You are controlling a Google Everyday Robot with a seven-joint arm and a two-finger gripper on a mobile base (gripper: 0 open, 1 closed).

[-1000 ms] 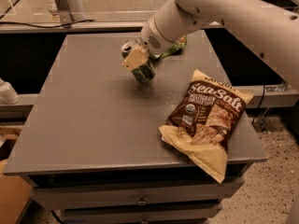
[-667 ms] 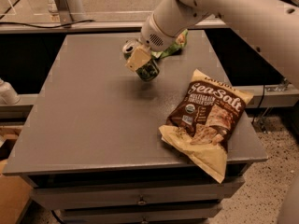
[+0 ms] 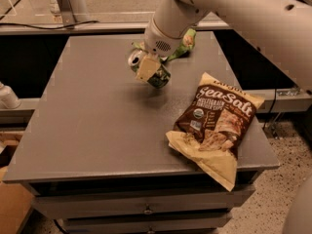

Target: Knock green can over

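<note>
The green can (image 3: 159,77) is a small dark-green drink can with a silver top (image 3: 135,59). It sits near the back middle of the grey table (image 3: 87,126), tilted with its top toward the upper left. My gripper (image 3: 148,69) comes down from the white arm (image 3: 170,23) and is shut on the can, with one pale finger (image 3: 146,68) across its side. The can's base hangs just above the table, over a dark shadow.
A brown Sea Salt chip bag (image 3: 214,123) lies at the table's front right, overhanging the edge. A green-and-white snack bag (image 3: 188,38) lies behind the arm at the back. Drawers (image 3: 146,211) are below the tabletop. A white post (image 3: 66,1) stands at the back left.
The can has stayed tilted in the gripper. Gripper and can have shifted only slightly, and the bags have not moved.
</note>
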